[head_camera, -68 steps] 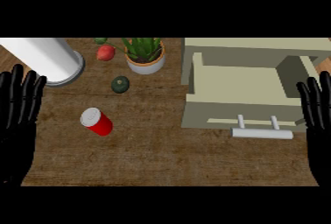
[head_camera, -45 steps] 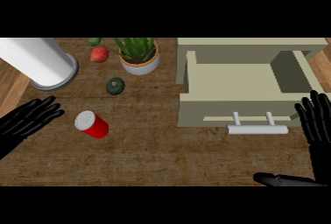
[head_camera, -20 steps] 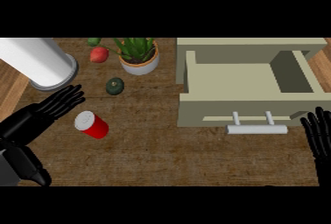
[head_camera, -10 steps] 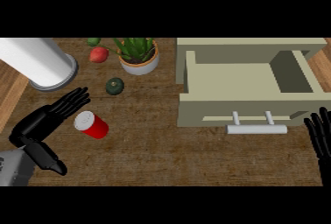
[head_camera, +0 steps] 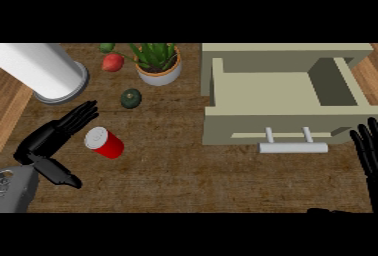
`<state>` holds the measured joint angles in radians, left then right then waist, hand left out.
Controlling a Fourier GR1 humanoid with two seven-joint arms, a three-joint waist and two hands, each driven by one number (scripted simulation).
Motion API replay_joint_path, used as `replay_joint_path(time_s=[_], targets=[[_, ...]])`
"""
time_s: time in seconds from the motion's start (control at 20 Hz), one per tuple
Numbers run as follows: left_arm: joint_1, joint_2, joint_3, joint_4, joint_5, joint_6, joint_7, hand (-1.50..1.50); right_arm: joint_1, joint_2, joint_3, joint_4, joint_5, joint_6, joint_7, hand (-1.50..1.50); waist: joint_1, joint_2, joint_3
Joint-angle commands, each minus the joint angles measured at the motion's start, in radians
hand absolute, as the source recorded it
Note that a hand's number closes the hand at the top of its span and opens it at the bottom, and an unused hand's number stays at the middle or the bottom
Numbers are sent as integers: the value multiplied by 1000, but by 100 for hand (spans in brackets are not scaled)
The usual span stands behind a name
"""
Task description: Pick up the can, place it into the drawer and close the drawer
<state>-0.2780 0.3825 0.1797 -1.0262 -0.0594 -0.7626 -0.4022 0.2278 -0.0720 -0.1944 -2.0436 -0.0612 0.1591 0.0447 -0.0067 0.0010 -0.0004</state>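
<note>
Left hand just beside the can, fingers straight, thumb spread wide, holding nothing; that gap looks set to wrap it; the can stands upright near the worktop's left edge, well apart from the drawer, which stands pulled open to receive it; right hand rests open at the right edge, near the handle, handy for the closing push

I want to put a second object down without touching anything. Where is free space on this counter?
The widest bare patch of counter lies in front, between the red can and the drawer handle. A narrower lane runs between the dark green fruit and the side of the drawer. The back left is crowded: white cylinder, red fruit, potted plant.
</note>
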Motion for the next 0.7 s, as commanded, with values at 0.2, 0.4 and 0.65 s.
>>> replay_joint_path(time_s=[0.2, 0.4, 0.65], targets=[[-13, 27, -59, 192, -109, -5, -261, -150, 29, 5, -10, 38, 13, 26, -65, -150, -5, 2, -1], [-109, 81, -64, 374, -137, -1, -361, -150, 12, 28, 18, 25, 47, 1, -70, -150, -15, 5, -2], [-143, 54, -105, 493, -185, 79, -427, -150, -16, 10, -9, -1, 0, 8, -10, -150, -15, 6, -2]])
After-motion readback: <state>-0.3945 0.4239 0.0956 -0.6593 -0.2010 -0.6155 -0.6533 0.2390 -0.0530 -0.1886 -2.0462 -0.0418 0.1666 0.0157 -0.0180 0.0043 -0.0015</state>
